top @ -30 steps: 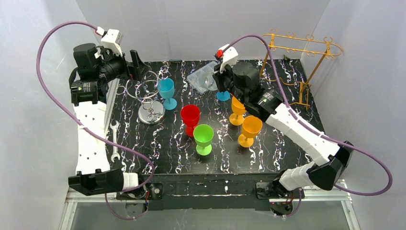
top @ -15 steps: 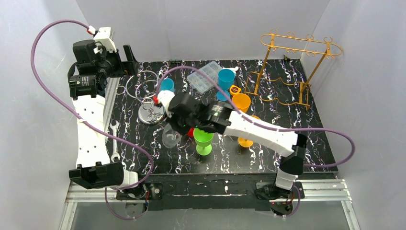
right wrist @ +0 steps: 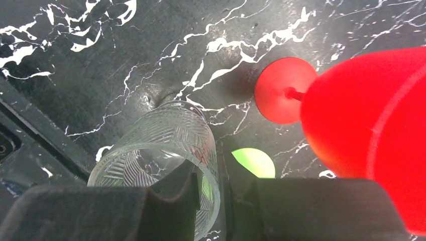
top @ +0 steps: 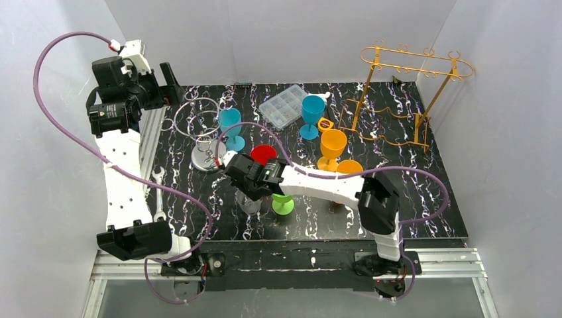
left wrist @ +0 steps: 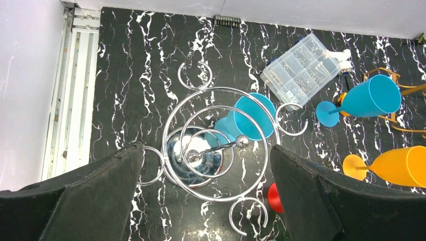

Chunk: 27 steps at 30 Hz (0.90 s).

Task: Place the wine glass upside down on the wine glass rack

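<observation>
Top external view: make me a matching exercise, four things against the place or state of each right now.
Things:
1. clear glass
2. left gripper
3. wrench
4. gold rack

Places or states:
a. far right corner, no glass on it
b. wide open, holding nothing
c. pinched at the rim by the right gripper
d. lying flat near the left edge of the table

Pairs: 1-c, 2-b, 3-d, 4-a
</observation>
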Motion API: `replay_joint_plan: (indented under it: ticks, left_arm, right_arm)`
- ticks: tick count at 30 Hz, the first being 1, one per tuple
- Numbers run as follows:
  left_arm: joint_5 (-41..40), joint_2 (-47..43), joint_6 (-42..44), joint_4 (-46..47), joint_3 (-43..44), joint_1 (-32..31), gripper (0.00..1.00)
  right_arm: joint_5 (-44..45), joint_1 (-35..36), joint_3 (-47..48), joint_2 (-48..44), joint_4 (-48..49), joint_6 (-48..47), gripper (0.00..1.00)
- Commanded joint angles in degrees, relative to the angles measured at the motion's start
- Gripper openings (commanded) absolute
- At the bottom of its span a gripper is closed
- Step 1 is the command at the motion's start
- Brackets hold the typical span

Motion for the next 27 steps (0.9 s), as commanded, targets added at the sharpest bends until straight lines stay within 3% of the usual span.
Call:
replay_joint_plan:
  ticks: [1, 7, 10, 13, 20, 23, 27]
  left_arm:
    - [2.06, 0.02, 0.12, -1.71, 1.67, 0.44, 0.98]
    - [2.82, -0.64, 0.35, -1.71, 0.62, 0.69, 0.98]
    - [3.26, -0.77, 0.77, -1.92, 0.47, 0.99, 0.98]
    - [3.99, -0.71, 1.04, -2.37, 0.42, 1.33, 0.98]
    - [4.81, -0.88, 1.24, -2.44, 0.76, 1.95, 0.98]
    - [5.05, -1.18, 1.51, -2.27, 0.37, 1.99, 0.98]
    - [5.30, -1.48, 1.45, -1.74, -0.56, 2.31, 0.98]
  right_arm:
    - [0.85, 1.02, -1.23, 0.20, 7.99, 1.39, 0.01]
    - [1.98, 1.05, -3.69, 0.71, 11.61, 0.72, 0.01]
    - [2.21, 1.05, -3.62, 0.90, 11.56, 0.63, 0.18]
    - [2.28, 1.05, -3.06, 1.21, 10.53, 0.51, 0.25]
    - [1.41, 1.05, 0.00, 1.26, 4.74, -2.52, 0.19]
    - [2.49, 1.05, 1.55, 0.58, 2.27, -4.67, 0.30]
    - [3.63, 1.05, 3.75, 0.23, 0.93, -5.35, 0.37]
